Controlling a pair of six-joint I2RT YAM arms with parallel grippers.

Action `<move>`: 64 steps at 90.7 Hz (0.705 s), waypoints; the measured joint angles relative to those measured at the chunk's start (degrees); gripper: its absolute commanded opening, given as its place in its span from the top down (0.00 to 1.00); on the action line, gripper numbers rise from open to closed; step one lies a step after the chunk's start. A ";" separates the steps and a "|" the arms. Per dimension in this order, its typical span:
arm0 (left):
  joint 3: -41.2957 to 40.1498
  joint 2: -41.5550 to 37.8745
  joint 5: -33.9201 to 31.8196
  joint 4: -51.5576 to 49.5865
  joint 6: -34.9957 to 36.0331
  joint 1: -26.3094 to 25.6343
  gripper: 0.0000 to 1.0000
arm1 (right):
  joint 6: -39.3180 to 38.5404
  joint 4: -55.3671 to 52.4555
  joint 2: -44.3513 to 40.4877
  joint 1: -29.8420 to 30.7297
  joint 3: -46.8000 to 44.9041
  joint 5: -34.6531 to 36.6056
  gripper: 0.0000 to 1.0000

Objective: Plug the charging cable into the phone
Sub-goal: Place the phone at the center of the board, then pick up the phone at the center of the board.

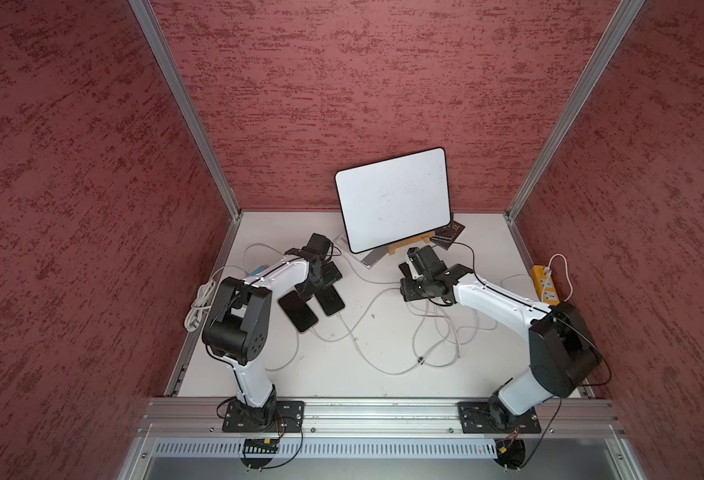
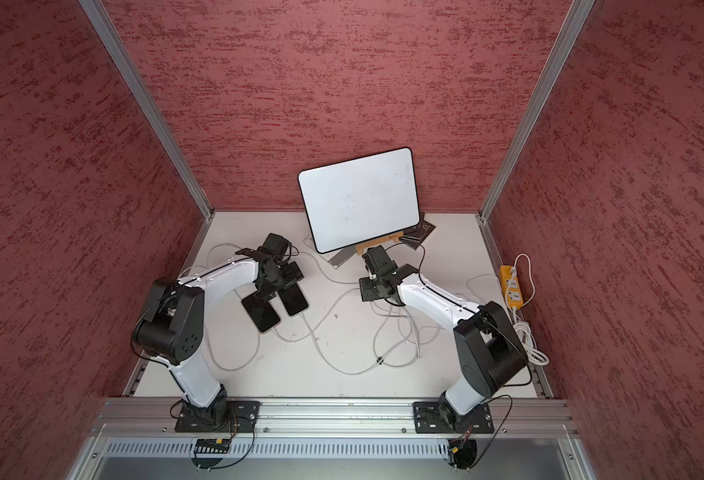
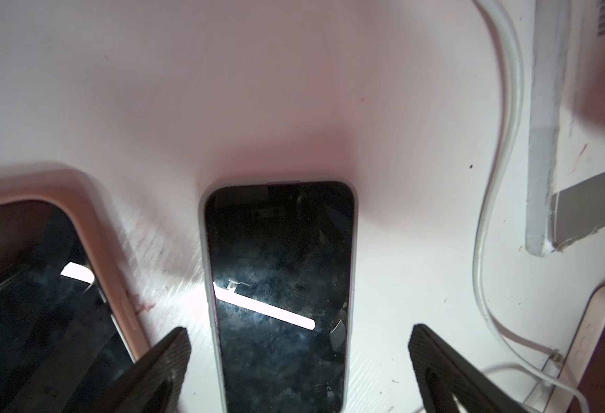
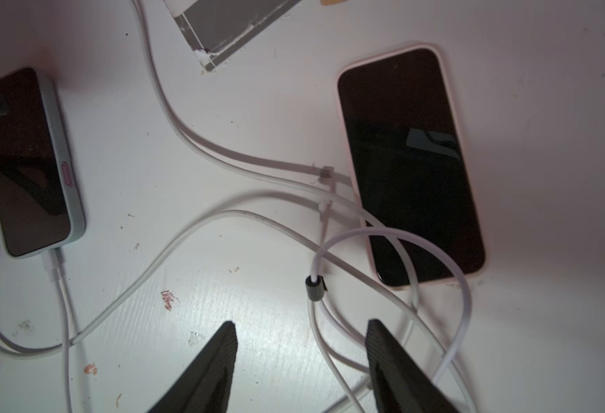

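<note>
- Red walls [image 1: 71,187] enclose a white table [image 1: 342,382]; in both top views two phones [image 1: 298,316] lie under the left arm [image 1: 277,274], with cables [image 1: 389,372] strewn mid-table.
- Left wrist view: left gripper [image 3: 298,332] is released, fingers [image 3: 172,350] flanking the grey phone [image 3: 279,268] without touching it. Clamp its long edges only if bracing is needed.
- Right wrist view: right gripper [image 4: 301,323] is spread, grasping nothing, over a cable loop [image 4: 393,233] beside the pink phone [image 4: 411,161]. Grey phone already carries a plug [image 4: 51,266]; pink phone appears unplugged, cables crossing one short end. Find the free plug (not identifiable here), grip it close behind the connector, square it to the port, push straight.
</note>
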 measured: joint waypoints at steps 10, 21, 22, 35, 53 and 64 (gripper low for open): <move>0.35 -1.20 -2.21 -1.14 0.31 -0.07 0.00 | -0.20 -2.01 2.14 -2.23 2.58 0.39 0.35; -0.44 -4.48 -2.64 -0.66 1.46 -0.13 0.00 | -1.90 -3.82 6.36 -3.98 8.59 0.46 0.16; -0.63 -4.90 -2.58 -0.48 1.49 -0.15 0.00 | -1.97 -3.85 6.75 -4.13 9.05 0.37 0.14; -4.24 -9.88 -1.66 1.62 2.56 -0.15 0.00 | -5.01 -3.96 11.58 -6.54 14.29 -0.33 0.01; -7.28 -10.73 -0.44 2.80 3.48 -0.15 0.00 | -7.48 -4.76 23.26 -9.66 24.13 -1.44 0.01; -8.11 -10.73 -0.11 3.37 3.85 -0.15 0.00 | -8.57 -5.92 27.34 -10.27 26.05 -1.62 0.01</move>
